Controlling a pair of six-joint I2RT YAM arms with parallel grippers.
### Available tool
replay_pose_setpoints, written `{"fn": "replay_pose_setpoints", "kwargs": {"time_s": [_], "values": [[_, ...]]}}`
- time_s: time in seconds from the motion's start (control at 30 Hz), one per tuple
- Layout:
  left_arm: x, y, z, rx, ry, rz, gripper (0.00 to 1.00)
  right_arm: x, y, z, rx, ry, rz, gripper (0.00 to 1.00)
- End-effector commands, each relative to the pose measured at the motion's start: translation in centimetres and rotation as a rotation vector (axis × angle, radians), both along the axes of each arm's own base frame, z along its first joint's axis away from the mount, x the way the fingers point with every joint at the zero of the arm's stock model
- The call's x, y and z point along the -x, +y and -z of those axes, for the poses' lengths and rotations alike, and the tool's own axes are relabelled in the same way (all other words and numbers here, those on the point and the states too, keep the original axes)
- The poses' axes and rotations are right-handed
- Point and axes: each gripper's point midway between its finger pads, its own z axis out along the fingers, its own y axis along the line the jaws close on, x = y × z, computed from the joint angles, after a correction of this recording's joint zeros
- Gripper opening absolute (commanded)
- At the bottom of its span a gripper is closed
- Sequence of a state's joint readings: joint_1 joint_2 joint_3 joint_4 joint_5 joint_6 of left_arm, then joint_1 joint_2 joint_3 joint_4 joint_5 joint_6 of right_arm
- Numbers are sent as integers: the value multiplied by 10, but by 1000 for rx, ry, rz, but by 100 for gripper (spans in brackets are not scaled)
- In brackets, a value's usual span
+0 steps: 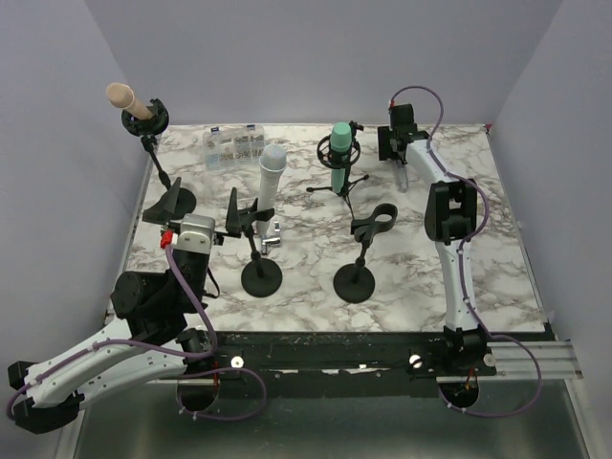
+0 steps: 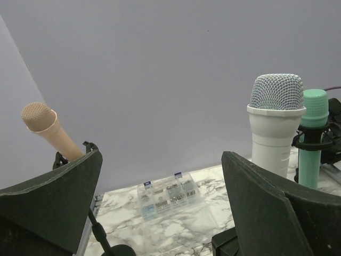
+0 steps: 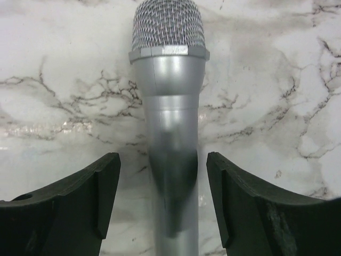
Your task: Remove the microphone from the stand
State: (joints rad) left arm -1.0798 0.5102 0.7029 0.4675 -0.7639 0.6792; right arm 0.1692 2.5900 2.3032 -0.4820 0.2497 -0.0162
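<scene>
Marble desk (image 1: 497, 220) has the silver mic (image 3: 168, 106) lying flat on it over on the far right side, so it's off the stand and resting on the stone. The right claw (image 3: 161, 178) is parked right over it and is released. Both fingers (image 3: 80, 202) are spread wide with the mic's handle running straight up the gap between them. You can see a strip of marble on each side of the handle, so neither finger is touching it. The mesh head pokes out past the fingertips, and the tail of the handle runs off the bottom of the wrist cam. The bit of handle closest to the camera is blurry, so I can't tell how high the claw sits above it.

The empty stand (image 1: 368, 239) is on the desk to the near left of that mic and well apart from it. It has a black clip on top with nothing in it and a round base toward the near edge.

The left claw (image 2: 160, 213) is released too, fingers wide and holding nothing, hanging over the left part of the desk. From its wrist cam, a beige mic (image 2: 45, 128) on its own stand shows on the left. A white mic (image 2: 275, 122) stands upright on the right, with a green mic (image 2: 314, 133) just beyond it. A clear parts box (image 1: 234, 143) sits by the far edge.
</scene>
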Motion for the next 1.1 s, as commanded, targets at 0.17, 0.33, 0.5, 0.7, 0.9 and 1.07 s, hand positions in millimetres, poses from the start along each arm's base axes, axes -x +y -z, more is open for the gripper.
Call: {"fn": "replay_pose_setpoints", "kwargs": {"time_s": [0.17, 0.33, 0.5, 0.7, 0.9, 1.07], "values": [[-1, -19, 0, 12, 41, 86, 98, 44, 12, -89, -150, -55, 30, 78], [0, -27, 2, -10, 50, 101, 99, 87, 11, -111, -231, -44, 93, 79], [8, -38, 1, 0, 60, 168, 98, 156, 23, -116, -404, -15, 121, 79], [8, -54, 8, -19, 81, 205, 99, 261, 48, -108, -641, 48, 55, 93], [6, -71, 18, -51, 110, 229, 98, 345, 53, -120, -761, 40, 12, 100], [3, -75, 22, -83, 119, 216, 99, 393, 73, -142, -903, 62, -94, 100]]}}
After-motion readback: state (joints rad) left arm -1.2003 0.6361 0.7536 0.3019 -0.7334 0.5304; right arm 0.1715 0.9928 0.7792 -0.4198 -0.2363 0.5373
